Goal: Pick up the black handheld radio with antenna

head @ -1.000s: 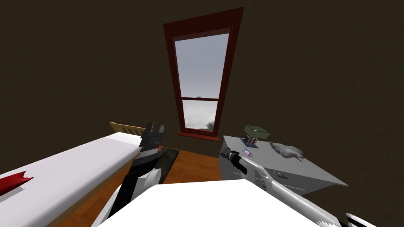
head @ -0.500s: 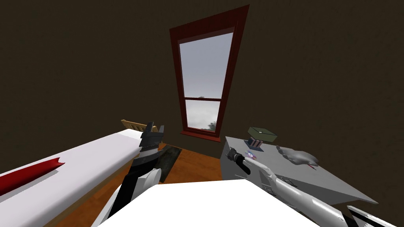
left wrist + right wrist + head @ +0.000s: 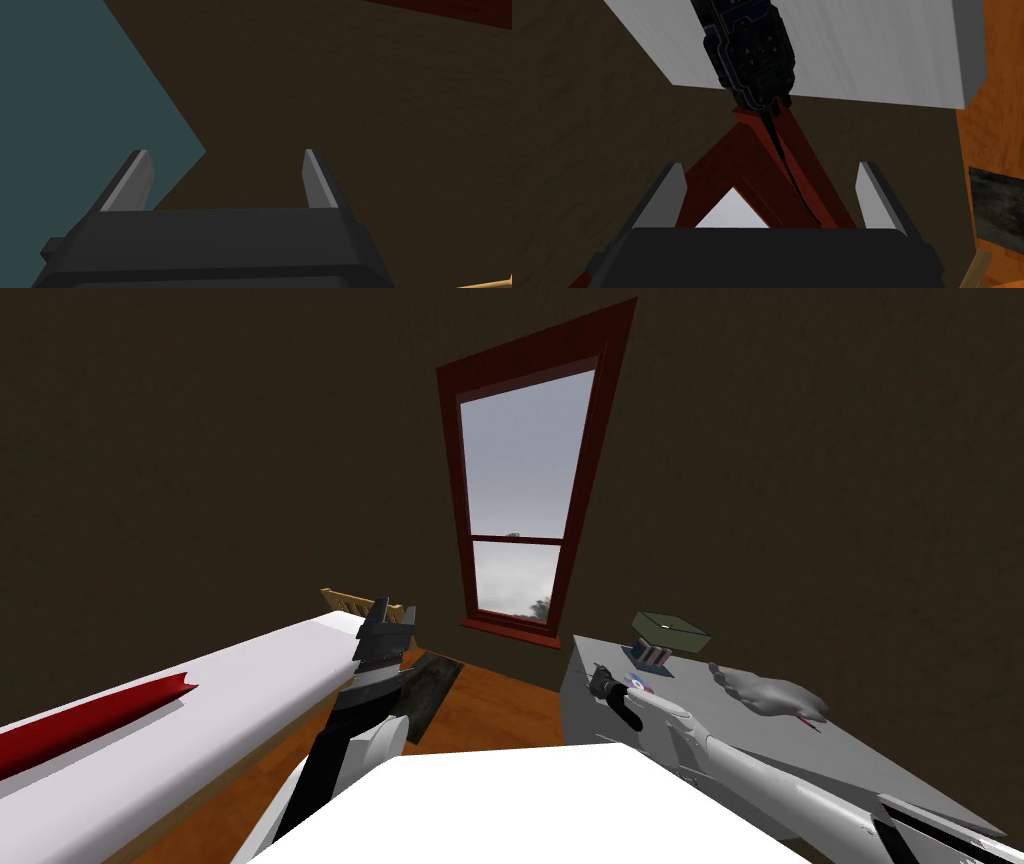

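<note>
Grey blades of our right gripper stand spread and hold nothing; the thin antenna reaches into the gap between them, touching neither. Just beyond stands the black radio, upright on the pale grey desk, its antenna pointing up in front of the wall and window. We judge the approach nearly done: the gripper is lined up, but the blades do not yet flank the radio's body, so advancing, closing and lifting all remain. Our left gripper, also spread and empty, is raised beside the white bed. Farther back on the desk sit a green box and a grey lump.
</note>
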You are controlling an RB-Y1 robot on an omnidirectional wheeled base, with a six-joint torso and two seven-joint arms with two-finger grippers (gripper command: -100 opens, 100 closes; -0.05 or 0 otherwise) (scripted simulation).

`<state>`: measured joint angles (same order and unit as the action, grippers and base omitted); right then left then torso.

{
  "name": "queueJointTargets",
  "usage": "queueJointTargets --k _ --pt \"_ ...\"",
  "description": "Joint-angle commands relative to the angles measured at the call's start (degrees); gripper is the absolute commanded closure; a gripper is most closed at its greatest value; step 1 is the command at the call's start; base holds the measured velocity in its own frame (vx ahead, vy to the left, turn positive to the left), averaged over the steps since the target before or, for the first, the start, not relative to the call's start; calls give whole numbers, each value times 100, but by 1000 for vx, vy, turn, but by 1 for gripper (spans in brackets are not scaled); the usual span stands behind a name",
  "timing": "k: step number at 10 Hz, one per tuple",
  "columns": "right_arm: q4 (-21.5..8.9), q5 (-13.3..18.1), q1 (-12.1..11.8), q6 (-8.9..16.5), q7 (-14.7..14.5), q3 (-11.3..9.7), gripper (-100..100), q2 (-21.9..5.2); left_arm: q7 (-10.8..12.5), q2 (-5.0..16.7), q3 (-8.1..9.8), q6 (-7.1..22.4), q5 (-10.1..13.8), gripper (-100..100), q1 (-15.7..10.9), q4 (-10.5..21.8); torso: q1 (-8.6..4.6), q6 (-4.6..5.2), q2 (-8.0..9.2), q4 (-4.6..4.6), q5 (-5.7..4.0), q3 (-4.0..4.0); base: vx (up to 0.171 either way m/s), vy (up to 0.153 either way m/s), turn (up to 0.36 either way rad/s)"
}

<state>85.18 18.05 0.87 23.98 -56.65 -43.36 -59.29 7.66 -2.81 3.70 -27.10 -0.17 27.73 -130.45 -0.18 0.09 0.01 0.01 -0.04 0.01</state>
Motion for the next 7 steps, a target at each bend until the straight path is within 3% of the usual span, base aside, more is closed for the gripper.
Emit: queueJointTargets --k 1,2,3,4,6,7 --pt "-165 72 -30 38 -72 -42 -100 -27 0 0 0 0 0 0 0 0 0 0 0 0 0 0 -16 -41 33" --pt "-70 52 -33 68 -54 -27 -100 -20 0 0 0 0 0 0 0 0 -1 1 -1 0 -1 0 -6 -19 3" --pt "-80 62 -39 73 -60 -27 0 -20 0 0 0 0 0 0 0 0 7 0 -4 -1 0 -2 0 0 0" --pt "-274 172 -26 40 -36 12 -100 150 0 0 0 0 0 0 0 0 13 0 -6 -1 2 -4 23 -21 64" --pt "-431 261 -15 13 -17 43 -100 287 0 0 0 0 0 0 1 0 4 -1 -20 -4 0 -11 32 -36 67" --pt "-370 251 -34 34 -21 40 -100 253 0 0 0 0 0 0 1 0 3 -1 -21 -5 -1 -12 12 -15 10"
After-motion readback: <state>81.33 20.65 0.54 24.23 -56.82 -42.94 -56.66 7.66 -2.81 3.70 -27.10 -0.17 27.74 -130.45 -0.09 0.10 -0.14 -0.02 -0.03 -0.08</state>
